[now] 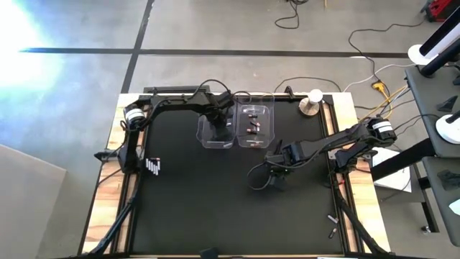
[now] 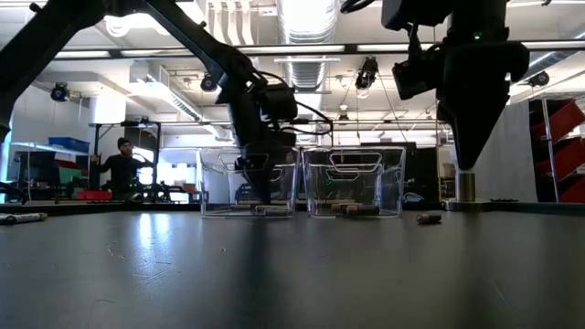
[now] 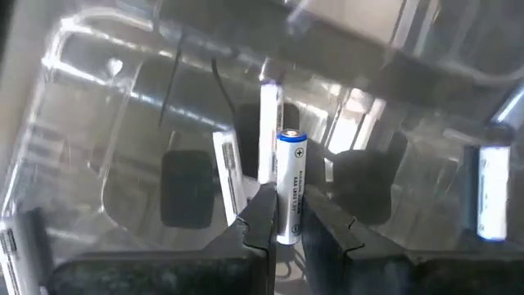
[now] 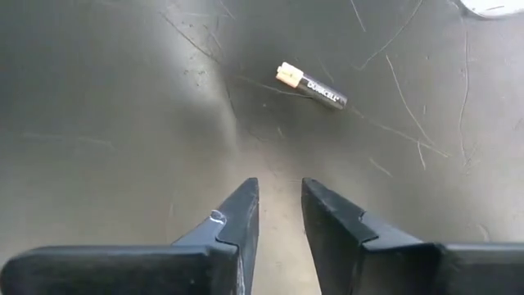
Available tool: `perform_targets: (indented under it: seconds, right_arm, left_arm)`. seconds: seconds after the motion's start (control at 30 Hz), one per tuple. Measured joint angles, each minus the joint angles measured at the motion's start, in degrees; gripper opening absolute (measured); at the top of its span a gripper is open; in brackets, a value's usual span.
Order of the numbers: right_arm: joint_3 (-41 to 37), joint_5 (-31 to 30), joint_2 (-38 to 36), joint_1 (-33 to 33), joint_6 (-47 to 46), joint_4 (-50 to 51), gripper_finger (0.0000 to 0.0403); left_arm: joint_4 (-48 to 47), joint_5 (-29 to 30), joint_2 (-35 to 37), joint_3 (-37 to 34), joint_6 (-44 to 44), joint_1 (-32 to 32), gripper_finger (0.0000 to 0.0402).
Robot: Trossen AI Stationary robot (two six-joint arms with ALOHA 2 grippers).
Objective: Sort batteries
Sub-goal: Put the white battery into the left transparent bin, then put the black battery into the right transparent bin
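Clamped between the left gripper's (image 3: 286,220) two dark fingers is a white cylindrical battery with a blue cap (image 3: 290,187), held upright inside the left clear plastic bin (image 1: 215,128). That arm reaches in from the table's far left and dips down into the bin; a few more white cells (image 3: 491,191) lie on the bin's floor around it.

Over on the right, the right gripper (image 4: 280,215) hangs over the bare black tabletop (image 1: 194,208) with its fingers slightly apart and nothing between them. Just ahead of it on the mat lies a dark battery with a copper-coloured end (image 4: 311,88), on its side and untouched.

Beside the first bin, touching it, sits the right clear plastic bin (image 1: 256,126), which holds several dark cells with reddish ends (image 1: 252,121). A small row of silvery-white batteries (image 1: 154,167) waits near the table's left edge, well apart from both bins. At the back stands a round silver-and-white knob (image 1: 312,101).
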State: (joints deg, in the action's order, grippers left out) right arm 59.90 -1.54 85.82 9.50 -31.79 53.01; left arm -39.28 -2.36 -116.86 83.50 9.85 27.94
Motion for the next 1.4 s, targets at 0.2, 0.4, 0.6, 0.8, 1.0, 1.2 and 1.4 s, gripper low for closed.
perform_targets:
  seconds: [0.2, 0.4, 0.6, 0.8, 1.0, 1.2, 1.4]
  right_arm:
    - [-1.4, 0.0, 0.2, 0.0, 1.0, -2.0, 0.0098]
    - [-1.8, 0.0, 0.2, 0.0, 1.0, -3.6, 0.0103]
    - [-1.9, -2.0, 0.2, 0.0, 3.5, -6.3, 0.0104]
    - [-1.9, -3.2, 0.2, -0.9, 11.5, -9.7, 0.0121]
    - [-2.0, -3.2, 0.2, -3.2, 18.2, -10.7, 0.0129]
    - [-2.5, -2.4, 3.2, -5.4, 28.3, -12.0, 0.0122]
    - [-2.5, -0.7, 8.7, -6.2, 33.5, -12.1, 0.0112]
  left_arm:
    - [1.4, -2.3, -0.7, -0.2, 0.2, 0.1, 0.0023]
    - [1.1, -3.1, -3.0, 0.2, -0.3, 0.2, 0.0023]
    - [1.4, -3.0, -3.1, 0.2, -0.9, 0.2, 0.0037]
    - [1.6, -2.9, -3.1, 0.6, -0.9, 0.2, 0.0068]
    - [1.2, -2.5, -1.6, 2.3, -1.9, 0.3, 0.0109]
    - [-0.2, -2.6, 4.0, 2.8, -0.7, 0.4, 0.0139]
    - [-1.8, -2.6, 10.6, 2.7, -0.4, 0.4, 0.0143]
